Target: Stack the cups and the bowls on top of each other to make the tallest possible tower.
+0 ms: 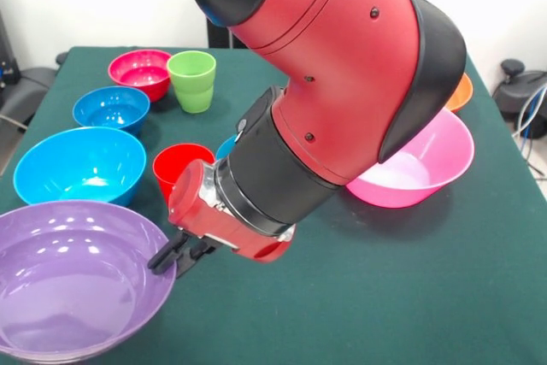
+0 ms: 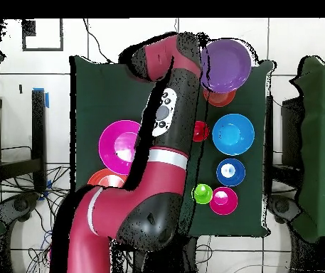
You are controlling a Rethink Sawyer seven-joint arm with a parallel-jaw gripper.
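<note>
My gripper (image 1: 171, 256) seems to pinch the purple bowl's (image 1: 73, 284) rim; I should lift slowly, keeping it level.

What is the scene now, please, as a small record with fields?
gripper: black-fingered red gripper at the rim of the large glossy purple plastic bowl; open or shut unclear
cups: bright red plastic tumbler behind the gripper; light green plastic tumbler farther back
other bowls: large light blue bowl, smaller blue bowl, small magenta bowl, huge hot pink bowl
stacking: purple bowl over an orange-red bowl
</note>
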